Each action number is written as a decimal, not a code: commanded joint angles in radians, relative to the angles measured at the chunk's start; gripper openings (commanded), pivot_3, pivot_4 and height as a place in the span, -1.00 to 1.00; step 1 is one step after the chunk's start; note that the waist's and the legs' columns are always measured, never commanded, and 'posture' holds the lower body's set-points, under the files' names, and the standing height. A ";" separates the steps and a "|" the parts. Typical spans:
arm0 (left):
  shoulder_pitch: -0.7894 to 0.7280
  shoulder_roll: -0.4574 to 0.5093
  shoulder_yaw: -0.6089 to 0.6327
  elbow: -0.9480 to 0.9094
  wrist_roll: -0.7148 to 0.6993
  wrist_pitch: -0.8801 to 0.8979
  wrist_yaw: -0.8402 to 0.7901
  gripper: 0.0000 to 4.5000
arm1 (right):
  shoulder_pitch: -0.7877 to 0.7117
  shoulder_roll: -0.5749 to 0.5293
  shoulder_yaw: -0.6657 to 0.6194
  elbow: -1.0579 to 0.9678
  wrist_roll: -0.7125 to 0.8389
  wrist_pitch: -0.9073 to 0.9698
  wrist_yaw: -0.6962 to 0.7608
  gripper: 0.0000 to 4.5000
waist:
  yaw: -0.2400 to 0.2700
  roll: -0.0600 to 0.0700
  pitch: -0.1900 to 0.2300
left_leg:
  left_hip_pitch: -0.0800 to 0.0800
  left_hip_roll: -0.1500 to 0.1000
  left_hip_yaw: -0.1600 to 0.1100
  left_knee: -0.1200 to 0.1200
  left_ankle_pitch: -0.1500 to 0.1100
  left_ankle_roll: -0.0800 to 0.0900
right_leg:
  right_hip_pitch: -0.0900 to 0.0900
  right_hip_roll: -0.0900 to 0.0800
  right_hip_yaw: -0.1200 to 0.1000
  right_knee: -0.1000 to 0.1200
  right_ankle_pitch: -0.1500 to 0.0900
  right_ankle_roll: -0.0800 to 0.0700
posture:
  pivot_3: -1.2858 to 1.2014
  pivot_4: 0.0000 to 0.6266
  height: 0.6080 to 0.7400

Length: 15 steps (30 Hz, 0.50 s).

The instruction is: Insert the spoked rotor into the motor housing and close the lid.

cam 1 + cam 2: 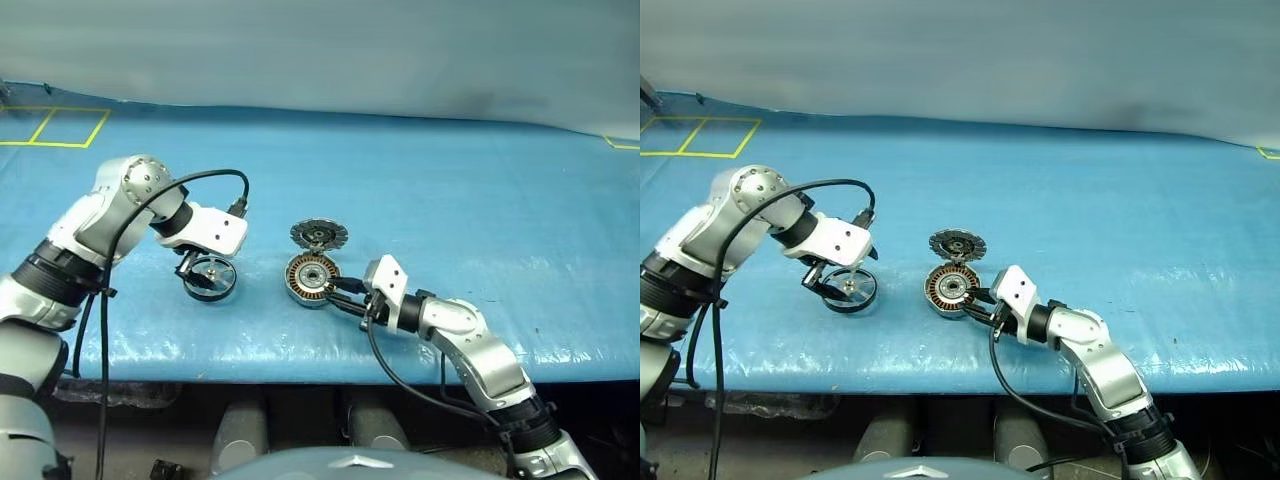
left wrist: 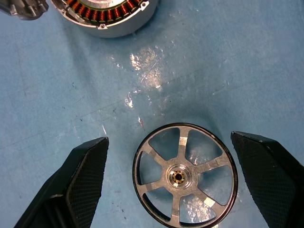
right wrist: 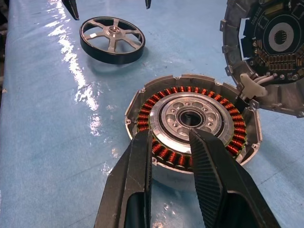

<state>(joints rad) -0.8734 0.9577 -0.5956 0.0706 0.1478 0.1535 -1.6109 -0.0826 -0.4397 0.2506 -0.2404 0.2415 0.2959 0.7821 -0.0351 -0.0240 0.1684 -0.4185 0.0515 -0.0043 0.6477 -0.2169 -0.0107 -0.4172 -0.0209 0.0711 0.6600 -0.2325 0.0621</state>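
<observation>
Here, the spoked rotor (image 2: 184,175) is being straddled by the wide-spread left gripper (image 1: 203,277), untouched, lying flat on the blue table (image 1: 480,200) towards its front edge. Just beside it, the motor housing (image 3: 192,124) (copper windings exposed) has the part-open, empty right gripper over its near rim, with the lid (image 3: 268,52) standing swung open behind it.
</observation>
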 commanded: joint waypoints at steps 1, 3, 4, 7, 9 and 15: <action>-0.073 0.032 -0.070 0.016 0.054 -0.048 -0.004 1.00 | -0.002 -0.015 -0.009 -0.045 0.003 0.009 0.004 -0.43 | 0.000 0.000 0.000 | 0.000 0.000 0.000 0.000 0.000 0.000 | 0.000 0.000 0.000 0.000 0.000 0.000 | 0.03 -0.52 1.00; -0.090 0.036 -0.098 0.023 0.061 -0.061 -0.004 1.00 | 0.000 -0.020 -0.010 -0.050 0.003 0.014 0.004 -0.43 | 0.000 0.000 0.000 | 0.000 0.000 0.000 0.000 0.000 0.000 | 0.000 0.000 0.000 0.000 0.000 0.000 | 0.03 -0.52 1.00; -0.105 0.034 -0.115 0.028 0.066 -0.068 -0.004 0.92 | 0.000 -0.029 -0.011 -0.058 0.001 0.021 0.005 -0.41 | 0.000 0.000 0.000 | 0.000 0.000 0.000 0.001 0.000 0.000 | 0.000 0.000 0.000 0.000 0.000 0.000 | 0.03 -0.52 1.00; -0.134 0.027 -0.144 0.043 0.076 -0.079 -0.004 0.61 | 0.003 -0.049 -0.014 -0.073 0.003 0.036 0.007 -0.41 | 0.002 0.000 0.000 | 0.000 0.000 0.000 0.001 0.000 0.000 | 0.000 0.000 0.000 0.000 0.000 0.000 | 0.03 -0.52 1.00; -0.143 0.034 -0.164 0.044 0.074 -0.082 -0.004 0.46 | 0.003 -0.056 -0.016 -0.078 0.006 0.043 0.006 -0.41 | 0.002 0.000 0.000 | 0.000 0.000 0.000 0.001 0.000 0.000 | 0.000 0.000 0.000 0.000 0.000 0.000 | 0.03 -0.52 1.00; -0.142 0.069 -0.185 0.045 0.075 -0.095 -0.004 0.46 | 0.005 -0.064 -0.014 -0.083 0.005 0.048 0.000 -0.41 | 0.000 0.000 0.000 | 0.000 0.000 0.000 0.001 0.000 0.000 | 0.000 0.000 0.000 0.001 0.000 0.000 | 0.03 -0.52 1.00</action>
<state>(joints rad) -0.9969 1.0007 -0.7872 0.1180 0.2190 0.0722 -1.6119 -0.0746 -0.5010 0.2508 -0.2842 0.2415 0.3426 0.7832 -0.0352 -0.0240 0.1684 -0.4186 0.0515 -0.0045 0.6490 -0.2169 -0.0106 -0.4169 -0.0208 0.0711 0.6611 -0.2324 0.0624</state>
